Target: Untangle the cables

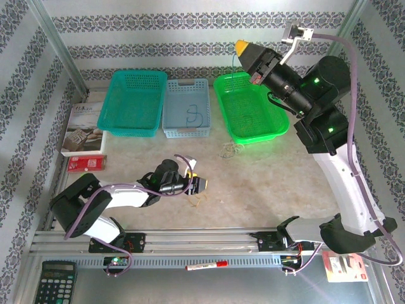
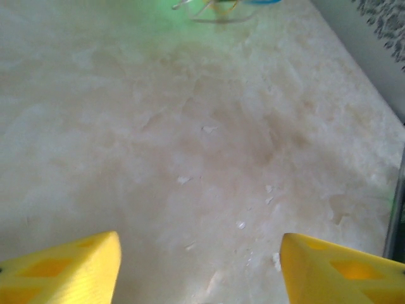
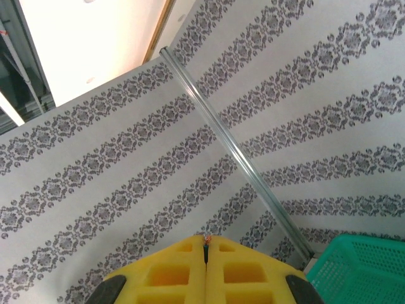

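Because the left tool stands wide with nothing between its yellow fingers, it carries no cable. Bare bench lies beneath it. It hangs low over the bench, and a yellowish strand lies just beside it, apparently loose.

Ahead of this tool, the bunch of cables rests on the bench close to the front rim of the green basket, apart from both tools. It probably awaits sorting.

The right tool is closed, fingers flush, and raised above the green basket. A thin cable appears pinched at its tip and hangs toward that basket, presumably for deposit there. One dark cable lies in the grey-blue basket, which suggests sorting by colour.
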Controlling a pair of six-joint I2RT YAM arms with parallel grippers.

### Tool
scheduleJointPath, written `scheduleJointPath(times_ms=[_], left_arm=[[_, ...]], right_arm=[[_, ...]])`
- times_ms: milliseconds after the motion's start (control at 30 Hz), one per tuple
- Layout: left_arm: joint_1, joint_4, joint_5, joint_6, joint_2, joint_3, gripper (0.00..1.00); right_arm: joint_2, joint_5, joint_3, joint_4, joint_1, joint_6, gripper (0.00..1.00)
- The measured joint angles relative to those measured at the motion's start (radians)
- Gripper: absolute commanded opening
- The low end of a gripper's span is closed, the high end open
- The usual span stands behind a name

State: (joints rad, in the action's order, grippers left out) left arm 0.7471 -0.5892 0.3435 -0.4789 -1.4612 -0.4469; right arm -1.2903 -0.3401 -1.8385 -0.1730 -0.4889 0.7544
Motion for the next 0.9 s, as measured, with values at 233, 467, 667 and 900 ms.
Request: scheduleJointPath(times_ms=[233, 467, 667, 900], left_arm=[[0.0, 0.078, -0.041, 0.023, 0.184, -0.013, 0.84], [0.0, 0.162, -0.068, 0.065, 0.271, -0.087, 0.88], [0.0, 0.179, -0.089, 0.096, 0.251, -0.124, 0.81], [0.0, 0.153, -0.092, 0.102, 0.159, -0.069, 0.43]], right_arm=[[0.006, -0.008, 0.035, 0.0, -0.037, 0.007, 0.0], [0.003, -0.014, 0.035, 0.006, -0.138, 0.006, 0.0], [-0.014, -0.017, 0.035, 0.006, -0.219, 0.002, 0.0], [-0.021, -0.012, 0.032, -0.003, -0.233, -0.018, 0.0]])
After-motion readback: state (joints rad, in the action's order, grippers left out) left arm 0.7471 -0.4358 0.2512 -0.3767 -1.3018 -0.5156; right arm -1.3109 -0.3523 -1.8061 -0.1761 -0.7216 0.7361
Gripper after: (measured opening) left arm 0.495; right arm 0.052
